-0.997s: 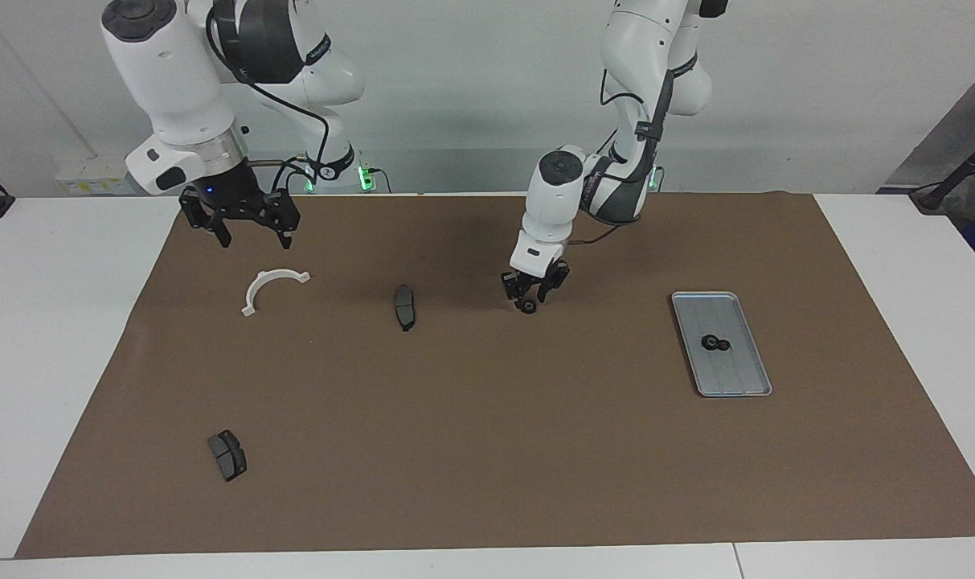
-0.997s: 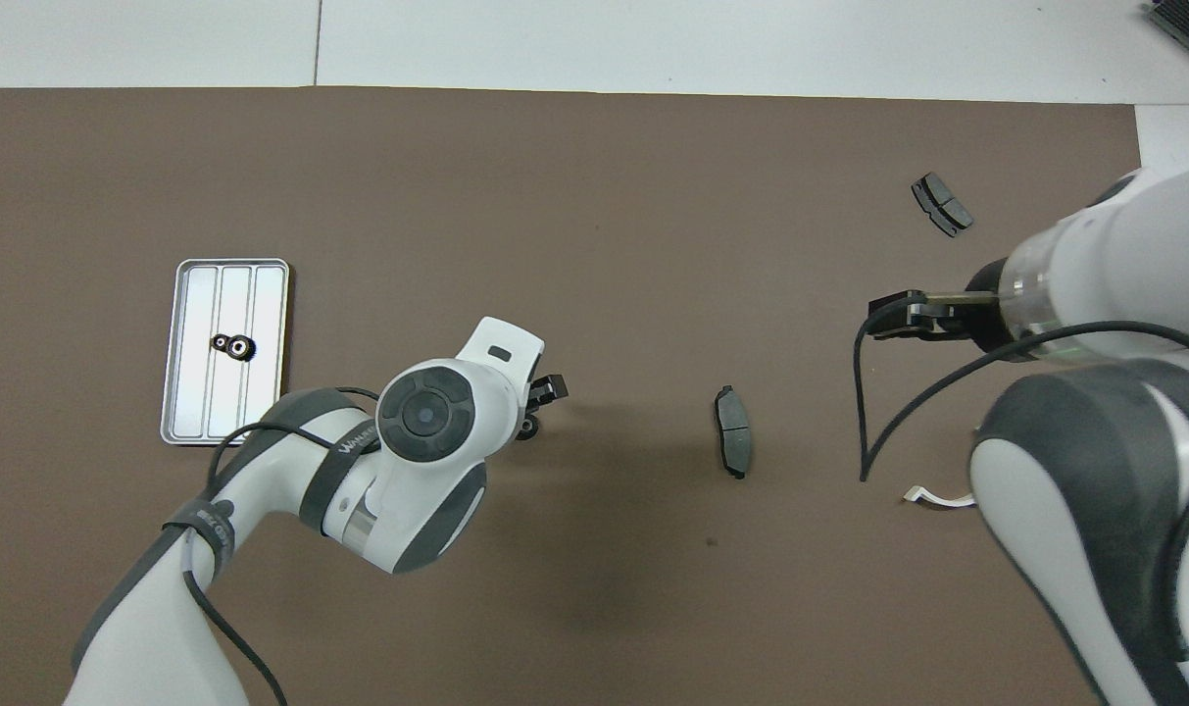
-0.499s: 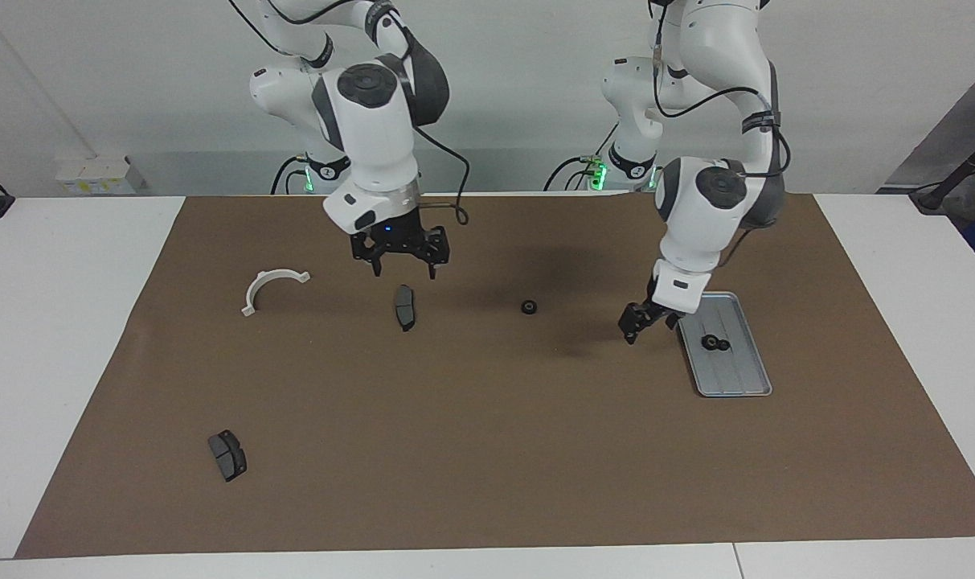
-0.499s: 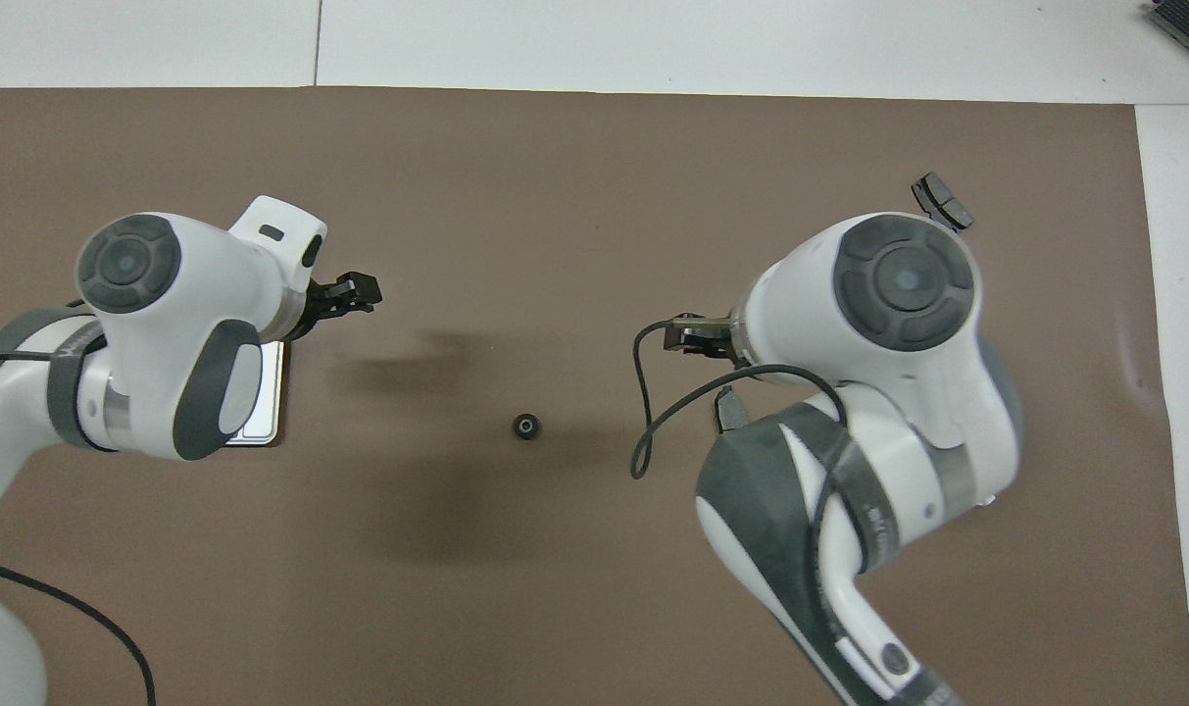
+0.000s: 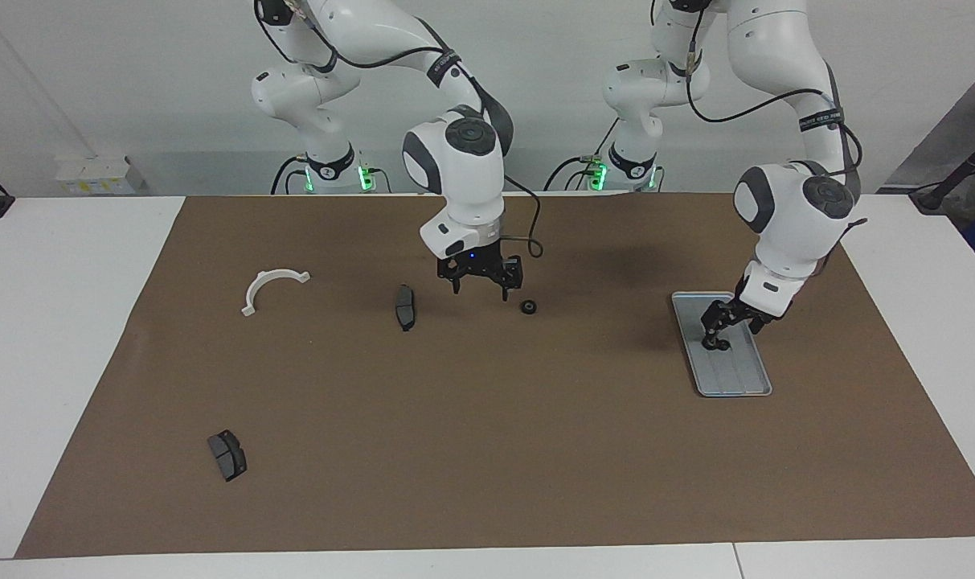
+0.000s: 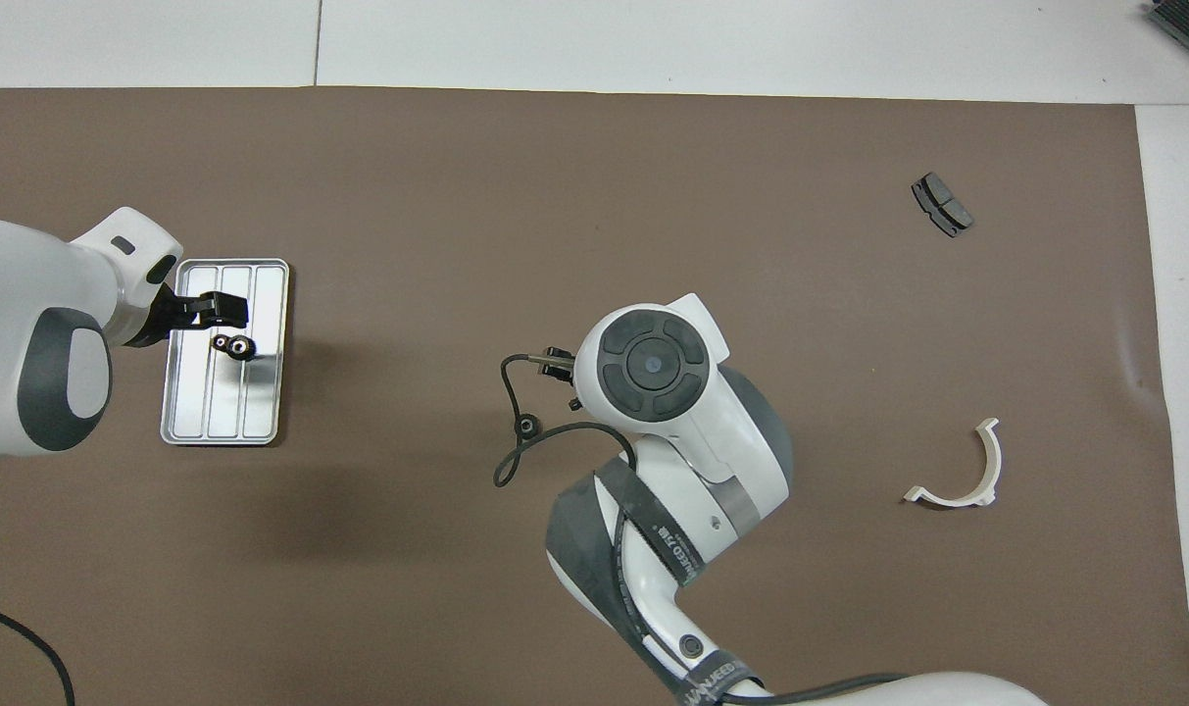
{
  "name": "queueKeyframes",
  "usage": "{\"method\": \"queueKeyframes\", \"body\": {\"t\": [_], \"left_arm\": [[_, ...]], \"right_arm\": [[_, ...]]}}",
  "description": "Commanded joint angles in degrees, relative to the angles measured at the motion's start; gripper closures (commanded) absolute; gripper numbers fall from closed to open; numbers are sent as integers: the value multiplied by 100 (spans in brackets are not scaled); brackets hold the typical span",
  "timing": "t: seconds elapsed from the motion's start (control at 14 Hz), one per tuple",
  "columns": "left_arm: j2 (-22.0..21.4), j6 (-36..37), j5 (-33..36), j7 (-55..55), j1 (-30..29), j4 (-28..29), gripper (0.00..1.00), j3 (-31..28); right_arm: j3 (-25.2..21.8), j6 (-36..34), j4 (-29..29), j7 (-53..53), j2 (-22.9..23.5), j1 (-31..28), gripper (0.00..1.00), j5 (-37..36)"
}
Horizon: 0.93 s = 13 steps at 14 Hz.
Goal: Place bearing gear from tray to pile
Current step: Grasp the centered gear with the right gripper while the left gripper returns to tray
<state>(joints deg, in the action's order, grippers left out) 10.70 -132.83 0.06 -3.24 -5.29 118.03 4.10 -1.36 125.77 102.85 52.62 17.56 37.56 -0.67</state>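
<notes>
Bearing gears are seen in the tray, a pair lying side by side directly under the left gripper, whose fingers stand apart just above them without clasping either. A third bearing gear lies on the brown mat just beside the right gripper, toward the left arm's end; that gripper's fingers are spread and nothing is held. On its other flank a brake pad is seen, then the white bracket. A second brake pad lies well apart, farther from the robots.
</notes>
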Motion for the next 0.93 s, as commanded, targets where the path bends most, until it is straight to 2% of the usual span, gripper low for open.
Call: {"method": "queueKeyframes", "body": {"t": [0.0, 0.14, 0.28, 0.43, 0.78, 0.85], "left_arm": [[-191, -357, -23, -18, -77, 457, 12, 64], [-183, -410, -23, -665, -78, 537, 16, 64], [-183, -681, -15, -1701, 1, 695, 17, 64], [-165, -1042, -23, -2590, 37, 836, 17, 73], [-130, -1359, -15, -3981, 221, 1020, 18, 73], [-121, -1403, -23, -4078, 247, 1038, 20, 73]], "right_arm": [[-31, 316, -134, 475, 430, 303, 0, -3], [-31, 396, -519, 1177, 940, 577, 0, -91], [-31, 457, -573, 1320, 995, 595, 0, -82], [-31, 633, -600, 1364, 1240, 647, 0, -108], [-31, 756, -556, 1408, 1303, 753, 0, -152], [-31, 756, -521, 1408, 1303, 762, 6, -187]]}}
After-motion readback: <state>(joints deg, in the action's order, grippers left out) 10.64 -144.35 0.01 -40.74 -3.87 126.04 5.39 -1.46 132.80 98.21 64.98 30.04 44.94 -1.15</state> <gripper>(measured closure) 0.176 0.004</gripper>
